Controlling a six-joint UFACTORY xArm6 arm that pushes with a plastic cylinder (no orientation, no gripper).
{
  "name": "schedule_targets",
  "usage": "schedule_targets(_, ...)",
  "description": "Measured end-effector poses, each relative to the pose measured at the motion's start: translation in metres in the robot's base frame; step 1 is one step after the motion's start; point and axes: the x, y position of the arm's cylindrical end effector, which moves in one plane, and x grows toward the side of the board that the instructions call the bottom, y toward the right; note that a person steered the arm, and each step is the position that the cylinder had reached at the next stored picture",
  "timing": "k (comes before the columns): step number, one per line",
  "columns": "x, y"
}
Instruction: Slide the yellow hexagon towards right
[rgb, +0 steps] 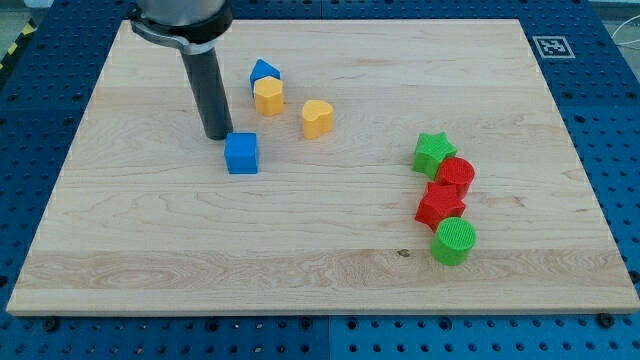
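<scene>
The yellow hexagon (268, 96) stands on the wooden board (320, 270) at the upper left of centre, touching a blue block (264, 72) just above it. A yellow heart-shaped block (317, 117) lies a little to its right and lower. My tip (218, 136) is to the left of the yellow hexagon and lower, apart from it. The tip is just at the upper left of a blue cube (241, 153), very close to it.
At the view's right a cluster runs top to bottom: a green star (433, 152), a red cylinder (457, 175), a red star (439, 206) and a green cylinder (454, 241). A marker tag (553, 46) sits at the board's top right corner.
</scene>
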Motion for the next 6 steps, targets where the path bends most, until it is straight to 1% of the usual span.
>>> schedule_targets(2, -0.028, 0.008)
schedule_targets(5, -0.029, 0.095)
schedule_targets(6, -0.029, 0.102)
